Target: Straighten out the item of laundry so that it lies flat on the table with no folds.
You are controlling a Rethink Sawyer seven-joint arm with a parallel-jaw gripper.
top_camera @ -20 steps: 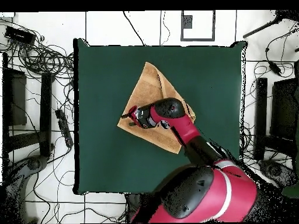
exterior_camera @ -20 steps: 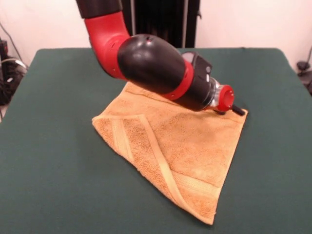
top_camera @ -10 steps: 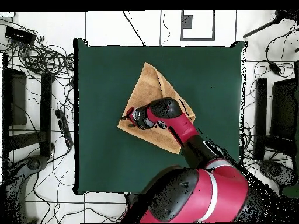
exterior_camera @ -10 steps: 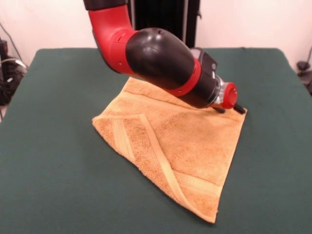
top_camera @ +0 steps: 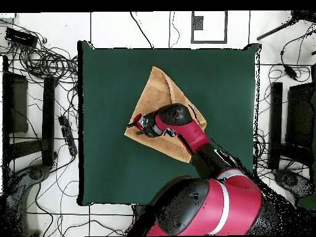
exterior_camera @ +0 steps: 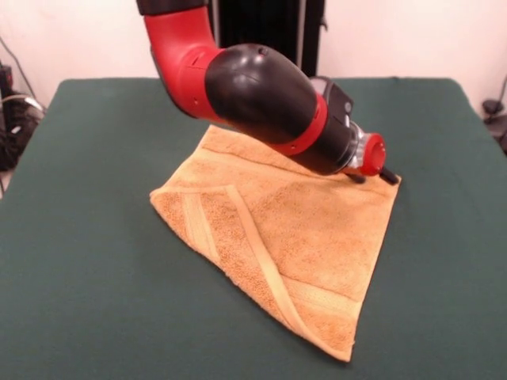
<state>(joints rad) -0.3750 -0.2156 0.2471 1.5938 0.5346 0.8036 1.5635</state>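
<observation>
The golden-orange towel (exterior_camera: 317, 237) lies near the middle of the dark green table (exterior_camera: 87, 277). It is folded over itself into a rough triangle, with a woven band running diagonally along the folded flap. My gripper (exterior_camera: 372, 178) is low at the towel's right corner in the front view, its two black tips apart and touching or just above the cloth. The arm's black and red wrist hides the towel's far part. In the overhead view the gripper (top_camera: 133, 121) is at the towel's (top_camera: 157, 92) left corner, on the table (top_camera: 111, 160).
Cables, stands and equipment lie on the floor around the table (top_camera: 43, 62). The robot's pedestal stands at the far side of the table (exterior_camera: 261, 32).
The arm's elbow has swung up and a little to the right since a second ago. The gripper stays at the towel's corner. The towel has not visibly moved.
</observation>
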